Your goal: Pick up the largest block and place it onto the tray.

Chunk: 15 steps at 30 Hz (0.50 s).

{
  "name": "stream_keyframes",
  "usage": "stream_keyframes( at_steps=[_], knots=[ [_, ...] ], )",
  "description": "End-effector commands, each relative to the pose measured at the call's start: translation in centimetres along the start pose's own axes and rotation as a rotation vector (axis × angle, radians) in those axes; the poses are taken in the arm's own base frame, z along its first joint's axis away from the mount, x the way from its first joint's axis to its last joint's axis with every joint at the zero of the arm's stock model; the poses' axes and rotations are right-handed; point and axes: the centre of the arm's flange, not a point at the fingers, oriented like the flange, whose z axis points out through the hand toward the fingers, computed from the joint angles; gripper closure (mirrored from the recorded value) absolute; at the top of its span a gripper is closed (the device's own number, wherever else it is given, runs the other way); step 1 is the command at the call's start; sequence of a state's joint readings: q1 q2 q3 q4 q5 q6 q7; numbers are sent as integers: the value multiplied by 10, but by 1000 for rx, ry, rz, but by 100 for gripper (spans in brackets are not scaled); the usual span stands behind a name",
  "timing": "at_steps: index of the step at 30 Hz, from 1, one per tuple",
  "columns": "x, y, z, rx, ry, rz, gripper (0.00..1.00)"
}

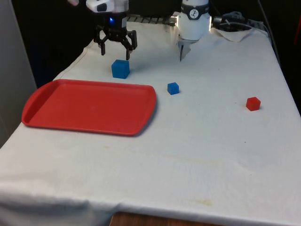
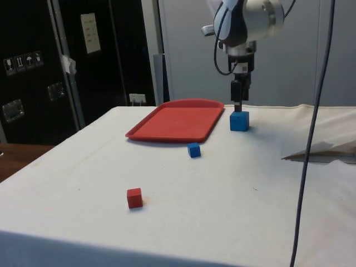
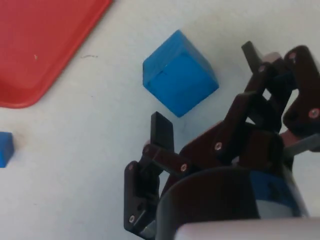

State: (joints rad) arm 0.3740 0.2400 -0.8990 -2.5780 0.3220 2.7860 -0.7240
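White cloth [image 1: 211,141]; small blue block [image 3: 4,149] cut off beside tray [image 3: 45,45].

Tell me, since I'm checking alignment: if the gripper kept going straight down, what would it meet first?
Probably the large blue block, just under the open gripper; depth leaves it unclear whether it's centred.

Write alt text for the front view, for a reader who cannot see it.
A black gripper, fingers open, hangs just above a large blue block on a white-clothed table. A red tray lies beside the block, toward the camera, with nothing on it. A small blue block and a small red block sit further to the front view's right.
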Motion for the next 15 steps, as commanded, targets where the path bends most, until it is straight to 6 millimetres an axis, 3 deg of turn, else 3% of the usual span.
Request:
stream_keyframes(
  at_steps=[1, 15],
  knots=[
    [0, -1, -4, 26, 20, -1, 0],
    [-3, -4, 3, 47, 24, 7, 0]
  ],
)
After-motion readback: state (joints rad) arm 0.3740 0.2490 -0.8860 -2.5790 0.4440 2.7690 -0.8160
